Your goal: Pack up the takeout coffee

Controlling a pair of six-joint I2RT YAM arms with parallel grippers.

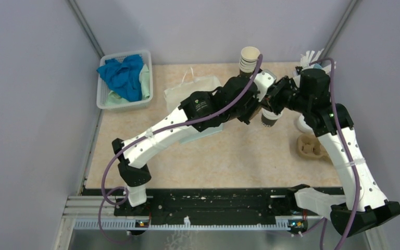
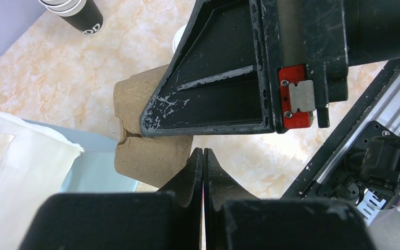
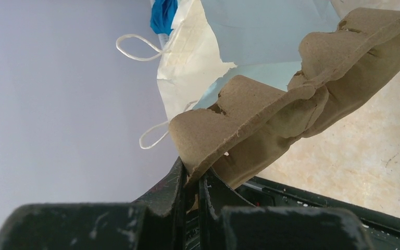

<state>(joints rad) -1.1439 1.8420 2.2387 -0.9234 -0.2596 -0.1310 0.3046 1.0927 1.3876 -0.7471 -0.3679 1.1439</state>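
Note:
My right gripper (image 3: 192, 177) is shut on the edge of a brown cardboard cup carrier (image 3: 271, 109) and holds it off the table, toward the white bag (image 3: 187, 67). The left wrist view shows the same carrier (image 2: 140, 156) just beyond my left gripper (image 2: 203, 152), whose fingers are pressed together with nothing between them. From above, the takeout coffee appears as a dark cup (image 1: 271, 119) right under both grippers. Its lid is hidden by them, and the cup stands on the table, not in the carrier.
A stack of lidless cups (image 1: 249, 58) stands at the back. The white bag (image 1: 192, 88) lies partly under the left arm, and a basket (image 1: 102, 101) with blue cloth sits at the back left. Another cardboard carrier (image 1: 310, 147) rests at the right. Grey walls enclose the table.

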